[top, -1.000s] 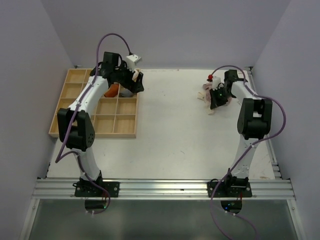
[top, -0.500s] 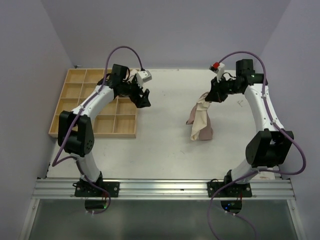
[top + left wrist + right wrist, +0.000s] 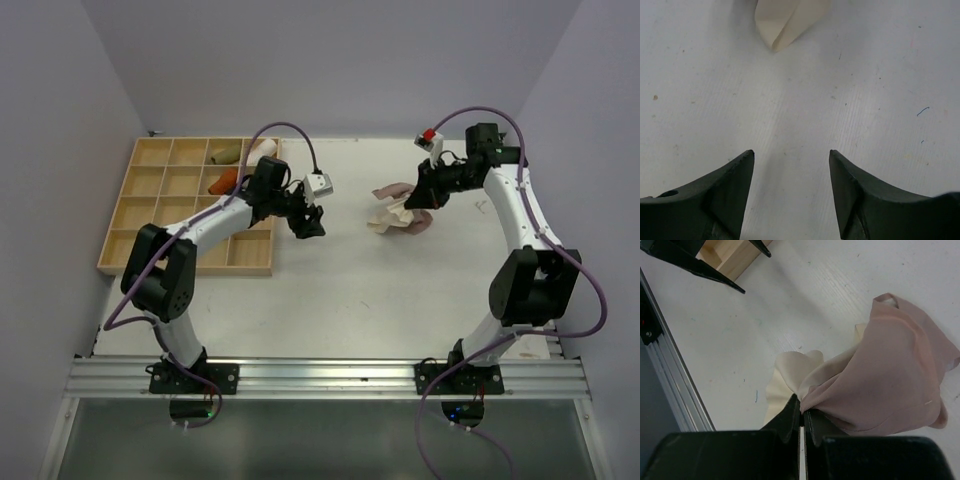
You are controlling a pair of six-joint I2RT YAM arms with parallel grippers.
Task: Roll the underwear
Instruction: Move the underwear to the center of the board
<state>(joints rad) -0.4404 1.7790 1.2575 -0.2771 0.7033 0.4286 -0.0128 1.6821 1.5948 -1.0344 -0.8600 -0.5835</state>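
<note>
While the right gripper (image 3: 801, 414) clamps its jaws tight on an edge of the pale beige-pink underwear (image 3: 400, 212), the cloth sits bunched in loose folds right of centre in the overhead view. Its lower folds appear to rest on the white table (image 3: 340, 300).

The right wrist view shows the pink fabric filling the right half of the frame. A paler cream layer shows to the left of it.

The left gripper (image 3: 310, 225) is at the centre of the overhead view, just right of a wooden tray (image 3: 186, 269). Its jaws stand apart with nothing between them, over bare table. In the left wrist view a cream corner (image 3: 782, 25) of the garment pokes in at the top edge, ahead of the fingers and clearly apart from them.

The rust-orange underwear (image 3: 224, 181) lies as a small bundle in one compartment in the upper right part of the tray, at the upper left of the overhead view.

The held garment looks thin, light and limp. It will probably sag, crease and fold on itself rather than hold any shape, and it may slide on the smooth table. It seems neither fragile nor heavy.

A good place to take hold is likely a hem or corner away from the right gripper's pinch, such as that cream corner. Pulling there could draw the cloth flat for rolling. A shallow pinch on the edge should work better than grabbing the bunched middle.
</note>
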